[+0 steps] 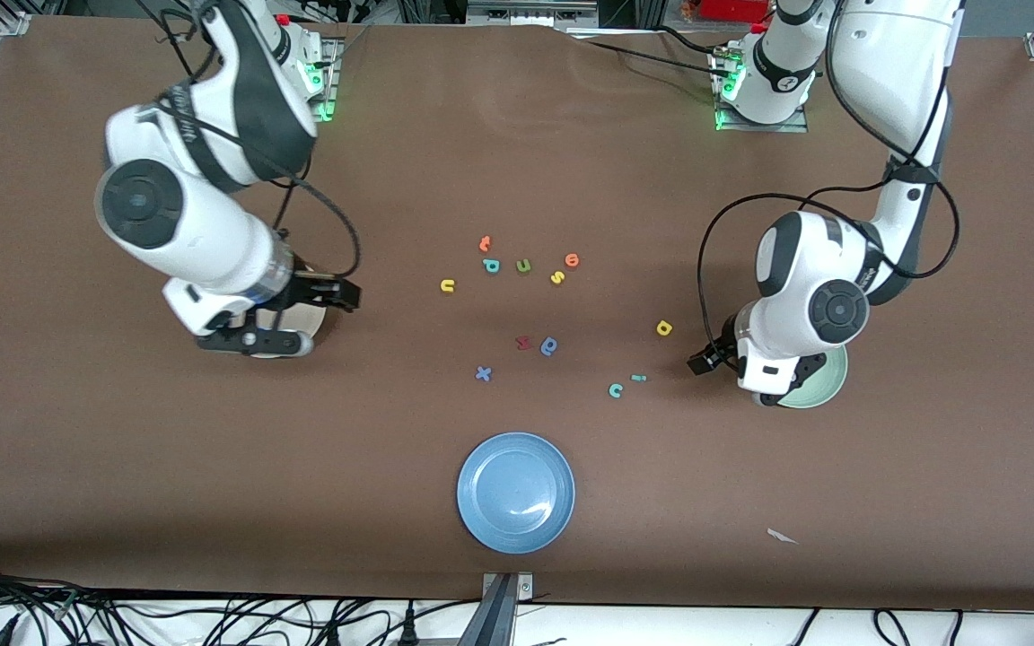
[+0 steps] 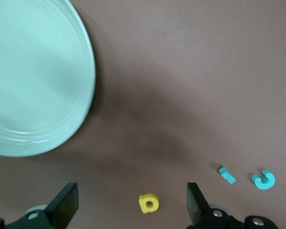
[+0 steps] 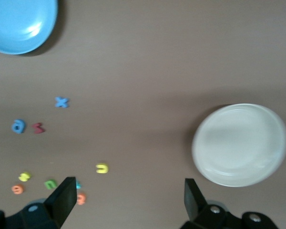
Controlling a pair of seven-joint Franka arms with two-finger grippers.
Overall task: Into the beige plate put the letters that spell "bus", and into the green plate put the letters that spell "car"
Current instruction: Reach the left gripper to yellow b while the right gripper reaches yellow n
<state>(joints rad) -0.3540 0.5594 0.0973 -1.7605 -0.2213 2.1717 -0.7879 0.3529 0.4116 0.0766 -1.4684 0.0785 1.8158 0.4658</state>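
Small foam letters lie mid-table. The teal b, yellow s and yellow u sit farther from the front camera. The yellow a, thin teal r and teal c lie toward the left arm's end. My left gripper hangs open beside the green plate, with the yellow a on the table between its fingers. The right gripper is open and empty above the beige plate, which the hand mostly hides; the beige plate shows whole in the right wrist view.
A blue plate sits near the table's front edge. Other letters lie among the task ones: an olive-green u, orange o, another orange letter, a red letter, blue q and blue x.
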